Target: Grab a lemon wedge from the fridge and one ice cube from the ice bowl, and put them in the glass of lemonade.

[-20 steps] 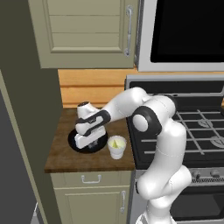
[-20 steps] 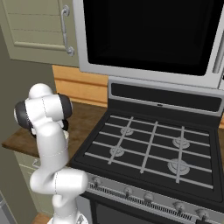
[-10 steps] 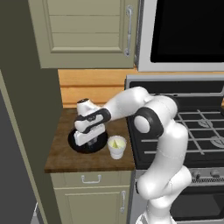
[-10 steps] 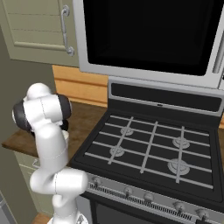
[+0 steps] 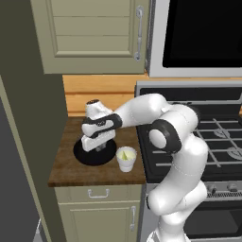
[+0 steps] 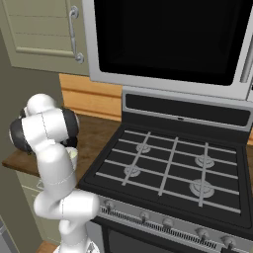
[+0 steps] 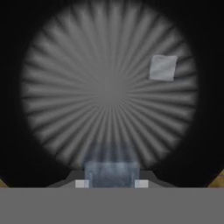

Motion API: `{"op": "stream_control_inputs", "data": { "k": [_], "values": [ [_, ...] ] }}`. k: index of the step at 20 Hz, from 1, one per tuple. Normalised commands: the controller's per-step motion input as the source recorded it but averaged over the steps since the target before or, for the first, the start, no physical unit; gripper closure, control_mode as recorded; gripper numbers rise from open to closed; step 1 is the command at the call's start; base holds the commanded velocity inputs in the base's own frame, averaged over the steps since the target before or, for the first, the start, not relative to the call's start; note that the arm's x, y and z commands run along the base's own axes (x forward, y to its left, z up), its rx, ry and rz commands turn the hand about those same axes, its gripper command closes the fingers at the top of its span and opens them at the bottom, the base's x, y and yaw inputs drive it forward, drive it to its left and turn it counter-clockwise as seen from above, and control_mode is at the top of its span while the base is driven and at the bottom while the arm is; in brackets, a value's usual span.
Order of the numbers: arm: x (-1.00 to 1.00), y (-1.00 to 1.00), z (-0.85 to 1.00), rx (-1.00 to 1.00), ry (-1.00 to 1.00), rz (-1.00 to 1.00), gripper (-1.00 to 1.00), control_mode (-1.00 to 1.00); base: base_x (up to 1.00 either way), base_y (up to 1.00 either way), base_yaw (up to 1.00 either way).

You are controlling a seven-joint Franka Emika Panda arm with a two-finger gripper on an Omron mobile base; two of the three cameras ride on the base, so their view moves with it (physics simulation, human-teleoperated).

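The black ice bowl (image 5: 86, 155) sits on the wooden counter, and my gripper (image 5: 98, 147) points down into it. In the hand view my gripper (image 7: 111, 183) is shut on a pale blue ice cube (image 7: 111, 170), just above the bowl's ribbed floor (image 7: 109, 96). Another ice cube (image 7: 163, 68) lies loose in the bowl. The glass of lemonade (image 5: 126, 159) stands right of the bowl, with the yellow-green lemon wedge (image 5: 124, 154) inside it. In the right base view my arm hides most of the glass (image 6: 73, 156). I cannot tell whether the fridge is in view.
The wooden counter (image 5: 94, 174) is small, with a tall dark panel (image 5: 33, 142) at its left end. A gas stove (image 6: 168, 163) adjoins it on the right, under a microwave (image 5: 203, 33). A cream wall cabinet (image 5: 94, 33) hangs overhead.
The hand has risen slightly over the bowl. The jaws keep the same width. The glass has not moved.
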Motion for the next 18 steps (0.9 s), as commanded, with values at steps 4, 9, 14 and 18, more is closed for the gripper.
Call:
{"op": "stream_control_inputs", "data": {
  "k": [4, 9, 14, 18],
  "values": [
    [-0.04, -0.41, 0.16, 0.1, -0.04, 0.0, 1.0, -1.0, 0.0, 0.0, 0.0],
    [-0.11, -0.56, 0.76, 0.01, 0.01, 0.0, 1.0, -1.0, 0.0, 0.0, 0.0],
    [-0.33, -0.76, 0.89, -0.01, 0.0, -0.01, 1.0, -1.0, 0.0, 0.0, 0.0],
    [-0.12, -0.04, 0.22, 0.0, 0.0, 0.01, 1.0, -1.0, 0.0, 0.0, 0.0]
  ]
}}
